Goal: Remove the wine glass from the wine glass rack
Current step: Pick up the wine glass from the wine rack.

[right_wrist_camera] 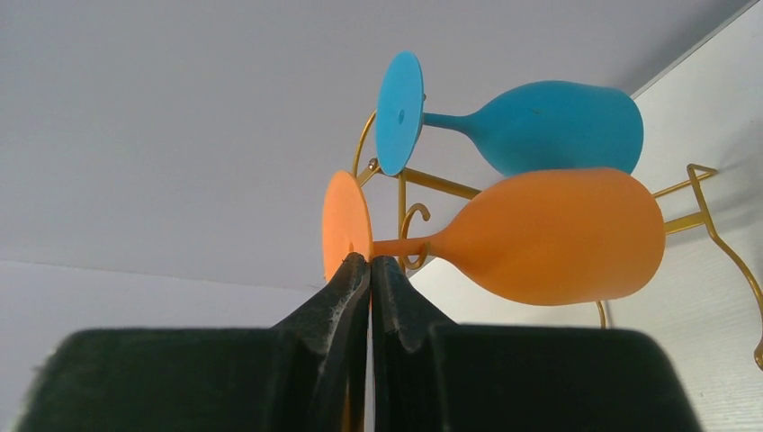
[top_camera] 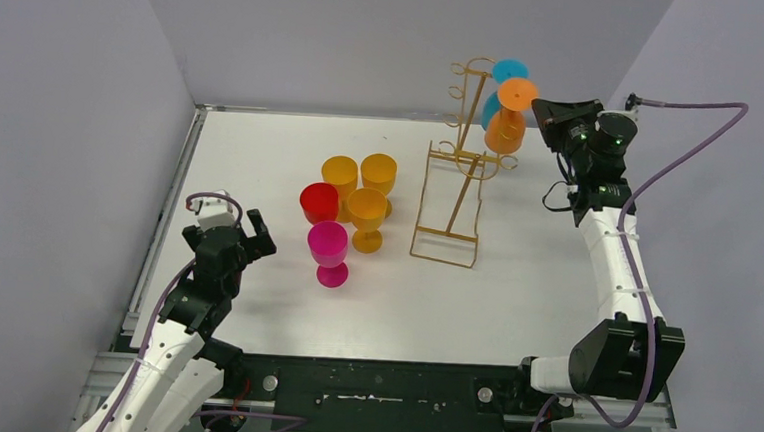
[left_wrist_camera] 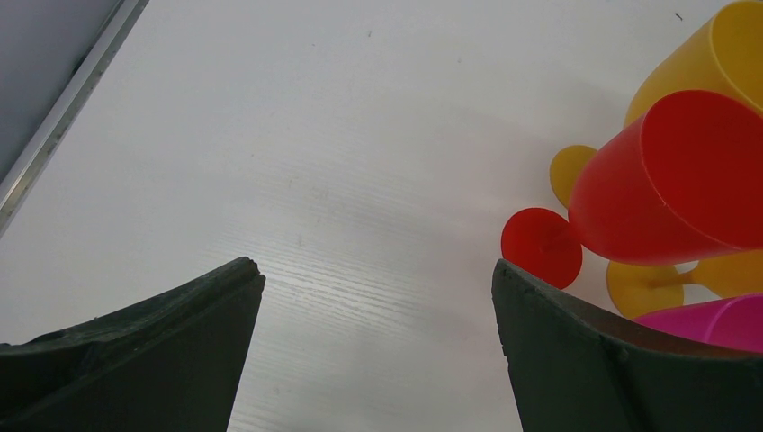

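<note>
Matt plastic glass [right_wrist_camera: 549, 236], metal wire rack [top_camera: 462, 194]

I read the wine glass rack [top_camera: 466, 161] as plain gold wire. One orange wine glass [top_camera: 509, 119], one blue wine glass [top_camera: 510, 71], both matte. The counter [top_camera: 262, 149] is plain white. I also count a red glass [top_camera: 318, 202], a magenta glass [top_camera: 328, 245] and three amber-yellow glasses [top_camera: 366, 210].

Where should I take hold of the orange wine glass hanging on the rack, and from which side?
Take the flat foot of the orange wine glass, from the rack's right side. The glass hangs bowl down with its stem in a hook of the wine glass rack; the bowl looks too wide. The right gripper seems shut on that foot's edge.
</note>
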Controlling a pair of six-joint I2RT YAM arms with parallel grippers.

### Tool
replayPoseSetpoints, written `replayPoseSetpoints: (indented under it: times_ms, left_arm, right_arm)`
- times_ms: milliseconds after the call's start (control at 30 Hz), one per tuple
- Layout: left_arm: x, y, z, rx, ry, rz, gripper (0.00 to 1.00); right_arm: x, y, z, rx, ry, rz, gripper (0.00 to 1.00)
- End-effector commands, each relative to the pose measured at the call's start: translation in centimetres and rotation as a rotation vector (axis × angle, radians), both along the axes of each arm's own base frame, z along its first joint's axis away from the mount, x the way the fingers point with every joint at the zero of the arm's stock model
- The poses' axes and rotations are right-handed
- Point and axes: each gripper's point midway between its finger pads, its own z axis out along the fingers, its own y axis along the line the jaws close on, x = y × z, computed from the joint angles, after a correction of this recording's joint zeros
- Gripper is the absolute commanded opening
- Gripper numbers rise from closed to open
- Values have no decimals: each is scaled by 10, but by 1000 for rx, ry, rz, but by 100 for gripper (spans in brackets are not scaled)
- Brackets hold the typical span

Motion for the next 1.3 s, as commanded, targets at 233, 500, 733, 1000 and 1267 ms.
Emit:
replayPoseSetpoints:
  times_ms: [233,500,733,1000,1267]
  left_arm:
    - [7,-8,17,-13,-56,-35,97]
    - [6,-7,17,-7,-52,-31,97]
    - [7,-8,17,-10,-51,-35,97]
    - [6,-7,29,-15,-56,-28,97]
    - [3,-5,40,-4,-81,-30,97]
  right_arm:
    - [-16,-24,33,-102,-102,-139,0]
    - [-11,-20,24,-83,-79,-112,0]
    - [-22,-24,37,-123,-114,-132,0]
    - [-55,-32,50,-202,-160,-187,0]
    - [-93,-37,55,-263,-157,-227,0]
